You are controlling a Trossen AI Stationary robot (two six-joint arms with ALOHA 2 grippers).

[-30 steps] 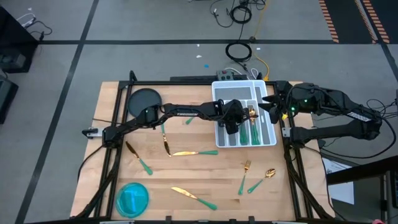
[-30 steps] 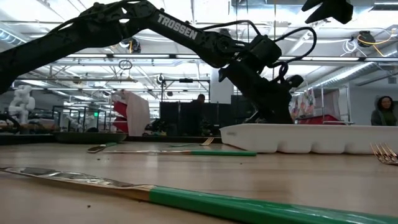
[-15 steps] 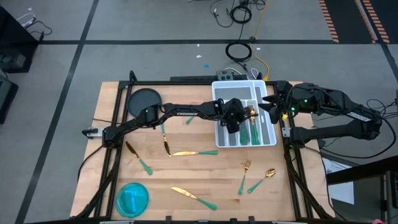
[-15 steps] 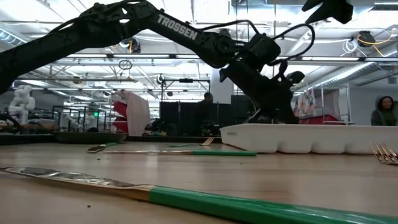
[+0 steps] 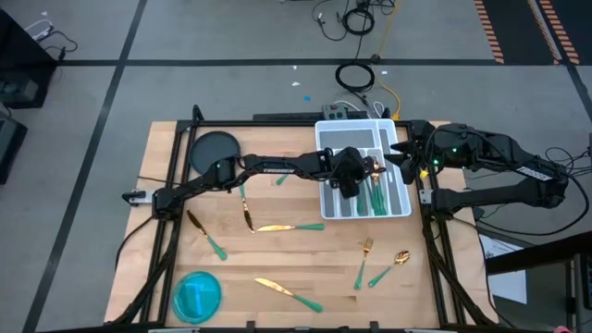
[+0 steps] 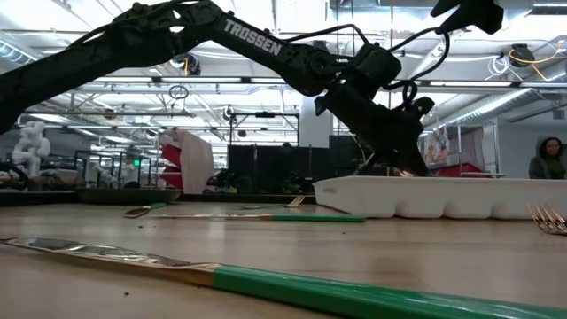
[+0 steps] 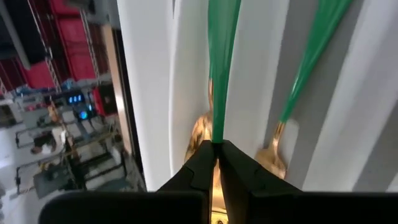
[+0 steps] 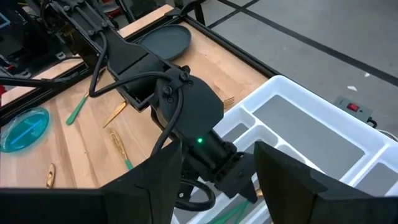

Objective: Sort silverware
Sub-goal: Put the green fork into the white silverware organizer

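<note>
A: Where is the left gripper (image 5: 363,176) right now?

B: Over the white tray (image 5: 344,135) at the far right part of the table (image 5: 166,185), reached in above the narrow slots. In the left wrist view its two fingers (image 7: 200,163) are pinched together on a piece of silverware, a green-handled utensil (image 7: 221,56).

A: So how does that piece sit against the jaws?

B: The handle's end runs straight into the closed tips, right where green meets gold, and the rest of the handle stretches away from the gripper along a tray slot. A second green handle (image 7: 311,56) lies in the neighbouring slot, apart from the jaws.

A: And the right gripper (image 5: 403,155)?

B: It hovers at the tray's right edge, jaws spread apart, holding nothing. Its wrist view looks past both fingers at the left arm's wrist above the tray.

A: What about the rest of the silverware?

B: Several pieces already lie in the tray (image 5: 379,196). On the wood there is a knife (image 5: 289,294) near the front, a fork (image 5: 363,262) and a spoon (image 5: 389,267) below the tray, another knife (image 5: 287,227) mid-table, and one more piece (image 5: 207,235) near a blue plate (image 5: 197,296). A dark round plate (image 5: 213,148) sits at the far left.
</note>
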